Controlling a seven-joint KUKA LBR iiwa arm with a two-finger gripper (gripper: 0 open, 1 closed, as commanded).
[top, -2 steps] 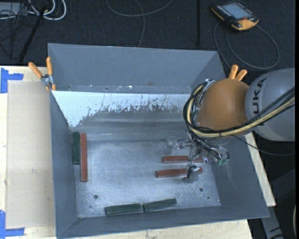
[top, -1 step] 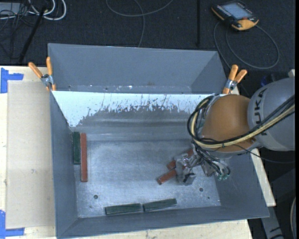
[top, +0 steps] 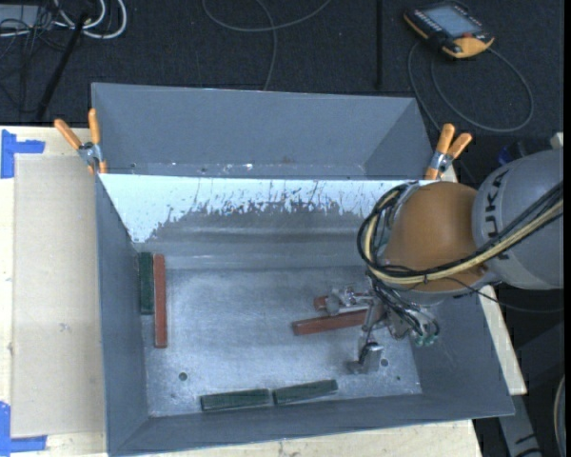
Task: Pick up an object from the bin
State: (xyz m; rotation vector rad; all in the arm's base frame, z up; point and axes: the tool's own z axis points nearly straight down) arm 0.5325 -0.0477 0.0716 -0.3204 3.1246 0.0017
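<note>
My gripper (top: 359, 327) is low over the bin floor at the centre right, under the orange wrist cover. It is open, with one fingertip (top: 347, 300) toward the back and the other (top: 369, 355) toward the front. A red-brown flat bar (top: 324, 325) lies slanted on the floor, and its right end reaches into the gap between the fingers. A short red-brown piece (top: 321, 304) shows just left of the rear fingertip; its right part is hidden by the gripper.
At the left wall a dark green bar (top: 146, 282) and a red-brown bar (top: 159, 300) lie side by side. Two dark green bars (top: 235, 400) (top: 305, 391) lie end to end along the front wall. The arm covers the bin's right side.
</note>
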